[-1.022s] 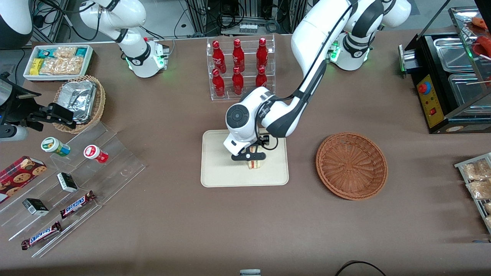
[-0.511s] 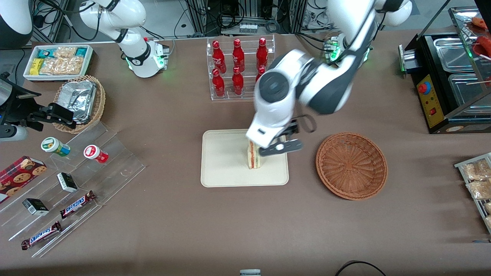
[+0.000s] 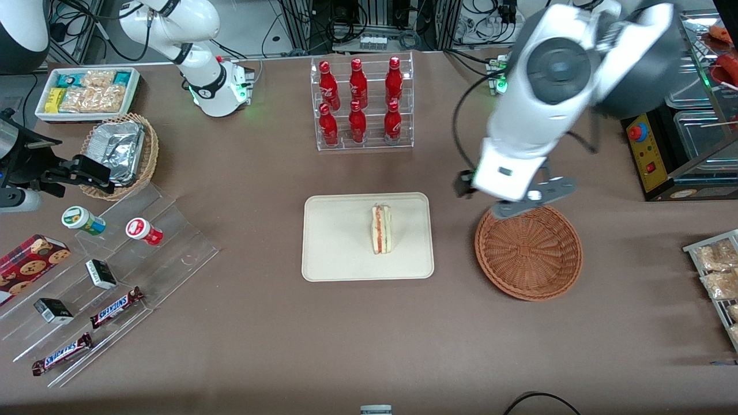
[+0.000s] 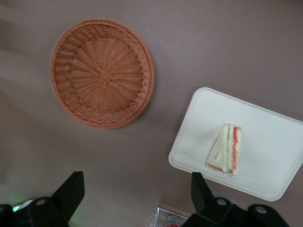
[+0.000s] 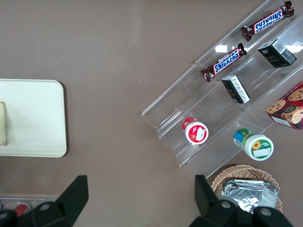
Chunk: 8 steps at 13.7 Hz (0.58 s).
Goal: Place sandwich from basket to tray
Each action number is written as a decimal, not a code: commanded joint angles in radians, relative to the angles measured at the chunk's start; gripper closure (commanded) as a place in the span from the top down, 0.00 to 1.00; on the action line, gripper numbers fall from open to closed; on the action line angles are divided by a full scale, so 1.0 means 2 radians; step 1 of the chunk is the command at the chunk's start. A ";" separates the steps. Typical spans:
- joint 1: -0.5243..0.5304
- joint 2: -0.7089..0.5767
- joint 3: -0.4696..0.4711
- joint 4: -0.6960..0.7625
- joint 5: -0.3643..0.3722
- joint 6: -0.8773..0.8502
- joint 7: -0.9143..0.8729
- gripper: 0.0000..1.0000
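**Seeing sandwich on tray, gripper up over basket edge**

Seeing the sandwich (image 3: 381, 229) lying on the tray (image 3: 334, 253), toward the end nearer the basket, cut edge up with red and green layers showing. I'm also getting it in the left wrist view (image 4: 225, 155), flat on the tray (image 4: 274, 137), nothing touching it. I'm reading the basket (image 3: 528, 249) as sitting beside the tray toward the working arm's end of the table, well apart from the sandwich and with nothing in it (image 4: 102, 73). My gripper (image 3: 533, 199) is hanging high above the basket rim farther from the front camera, fingers (image 4: 70, 191) spread wide, holding nothing. I'm seeing the bottle rack (image 3: 362, 102) of red bottles standing farther from the front camera than the tray.
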 commanded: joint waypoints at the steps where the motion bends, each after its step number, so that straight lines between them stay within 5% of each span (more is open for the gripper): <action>1: 0.037 -0.026 -0.005 -0.017 0.002 -0.018 0.043 0.99; 8: 0.116 -0.061 -0.005 -0.029 0.001 -0.061 0.163 0.99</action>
